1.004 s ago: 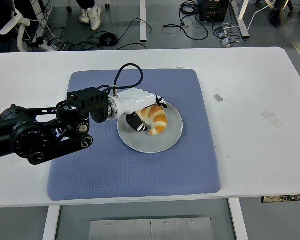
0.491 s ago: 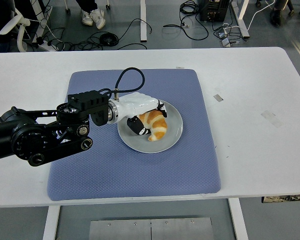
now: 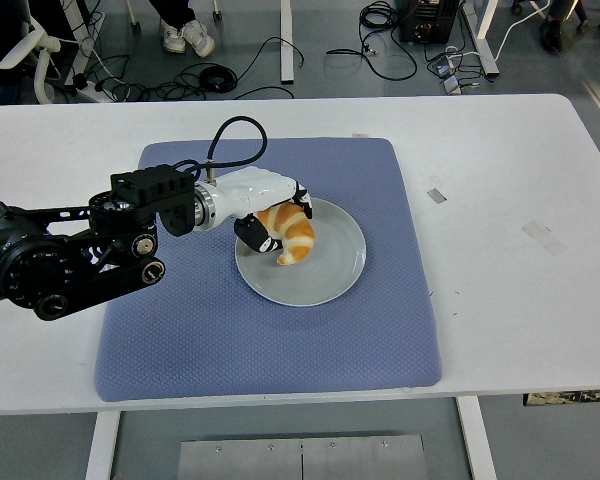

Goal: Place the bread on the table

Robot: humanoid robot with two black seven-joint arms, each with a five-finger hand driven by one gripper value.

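left hand point(image 3: 270, 212) gripping bread point(image 3: 290, 234), above plate point(image 3: 332, 280)

Bright even overhead light, soft faint shadows, sharp focus, slight edge distortion

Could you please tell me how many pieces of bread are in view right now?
1. The bread, a croissant, is held in the left hand over the left part of the plate. No others show.
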